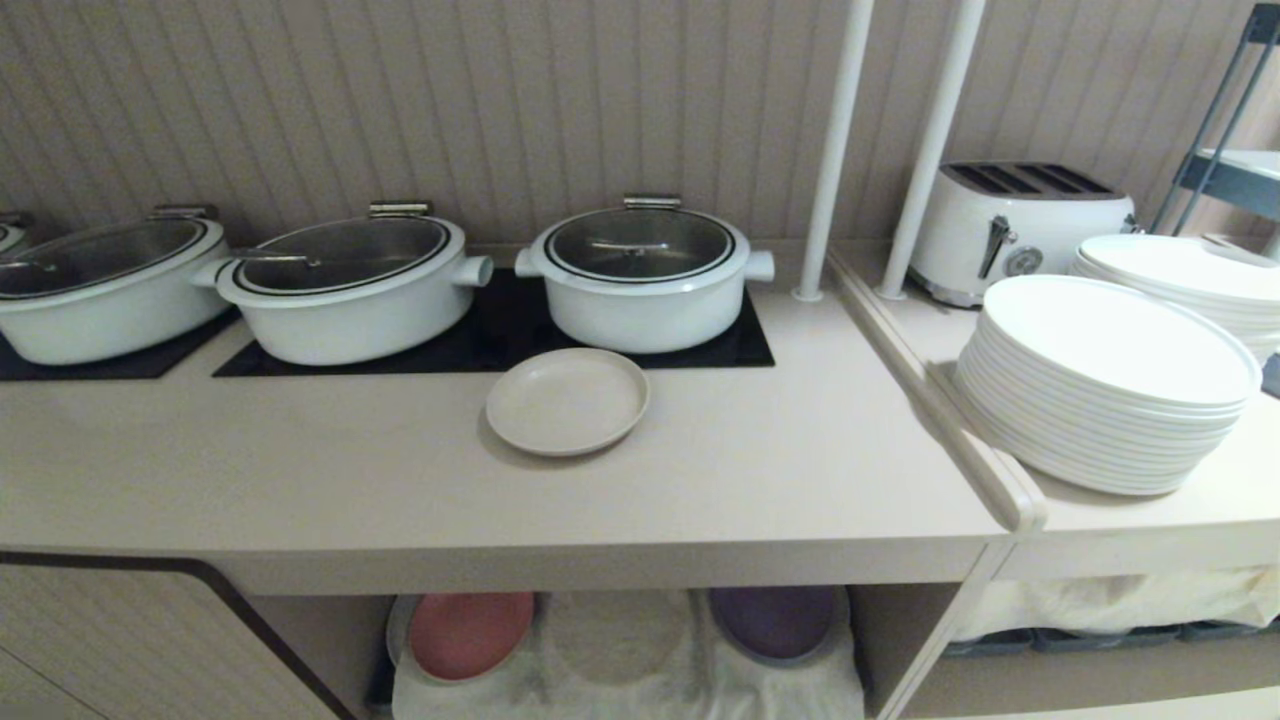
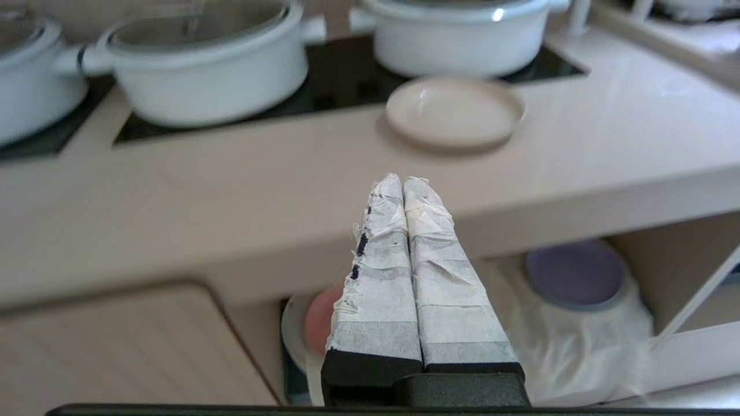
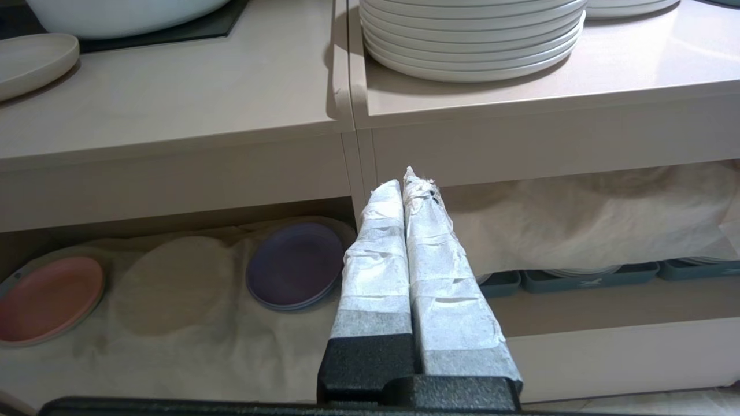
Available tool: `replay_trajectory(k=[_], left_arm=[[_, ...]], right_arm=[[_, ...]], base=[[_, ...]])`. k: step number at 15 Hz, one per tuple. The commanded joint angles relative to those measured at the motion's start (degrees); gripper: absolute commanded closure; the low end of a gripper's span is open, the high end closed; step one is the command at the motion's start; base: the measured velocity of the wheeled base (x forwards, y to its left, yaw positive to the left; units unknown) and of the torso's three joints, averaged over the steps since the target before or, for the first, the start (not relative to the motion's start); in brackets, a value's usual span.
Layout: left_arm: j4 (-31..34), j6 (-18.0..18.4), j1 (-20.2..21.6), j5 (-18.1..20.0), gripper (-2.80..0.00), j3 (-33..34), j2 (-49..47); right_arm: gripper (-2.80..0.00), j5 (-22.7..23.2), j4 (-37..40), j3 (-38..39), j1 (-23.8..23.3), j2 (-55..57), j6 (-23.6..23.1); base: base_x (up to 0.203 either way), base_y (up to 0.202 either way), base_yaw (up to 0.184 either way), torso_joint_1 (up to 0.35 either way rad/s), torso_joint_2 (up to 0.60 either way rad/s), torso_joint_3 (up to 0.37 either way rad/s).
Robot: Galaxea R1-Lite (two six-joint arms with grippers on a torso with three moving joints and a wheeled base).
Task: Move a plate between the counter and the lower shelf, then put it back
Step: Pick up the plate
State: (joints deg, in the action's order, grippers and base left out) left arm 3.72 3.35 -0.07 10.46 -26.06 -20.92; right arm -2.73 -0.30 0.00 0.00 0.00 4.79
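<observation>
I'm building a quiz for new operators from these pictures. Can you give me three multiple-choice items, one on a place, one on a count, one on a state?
1. Where is the small beige plate?
A. on the counter in front of a pot
B. on the lower shelf
C. on the stack of white plates

2. How many lidded pots show fully on the counter in the head view?
A. one
B. three
C. five

3. How is the left end effector?
A. shut on the plate
B. wide open
C. shut, holding nothing

Answers: 1 A, it lies beside the cooking panel; 2 B, three white pots in a row; 3 C, fingers pressed together, short of the counter.
</observation>
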Motion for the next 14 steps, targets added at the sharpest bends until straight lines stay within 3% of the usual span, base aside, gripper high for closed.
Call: replay_trajectory(k=[1, 5, 10, 14], left_arm=[[0.04, -0.04, -0.01, 0.40, 0.00, -6.20, -13.02], [0.10, -0.36, -0.39, 1.71, 0.00, -17.26, -29.95], [1.75, -4.46, -4.93, 1.35, 0.00, -30.11, -46.11], [16.93, -5.41, -6.43, 1.06, 0.00, -49.14, -58.53]], right_arm=[[0.00, 0.00, -0.06, 0.00, 0.00, 0.00, 0.04], [0.00, 0.00, -0.05, 0.00, 0.00, 0.00, 0.04], [0.00, 0.00, -0.05, 0.00, 0.00, 0.00, 0.06], [0.00, 0.00, -0.05, 0.00, 0.00, 0.00, 0.09]], base=[[0.000, 0.000, 0.000, 0.000, 0.00, 0.000], [0.000, 0.000, 0.000, 0.000, 0.00, 0.000], [0.000, 0.000, 0.000, 0.000, 0.00, 0.000], [0.000, 0.000, 0.000, 0.000, 0.00, 0.000]])
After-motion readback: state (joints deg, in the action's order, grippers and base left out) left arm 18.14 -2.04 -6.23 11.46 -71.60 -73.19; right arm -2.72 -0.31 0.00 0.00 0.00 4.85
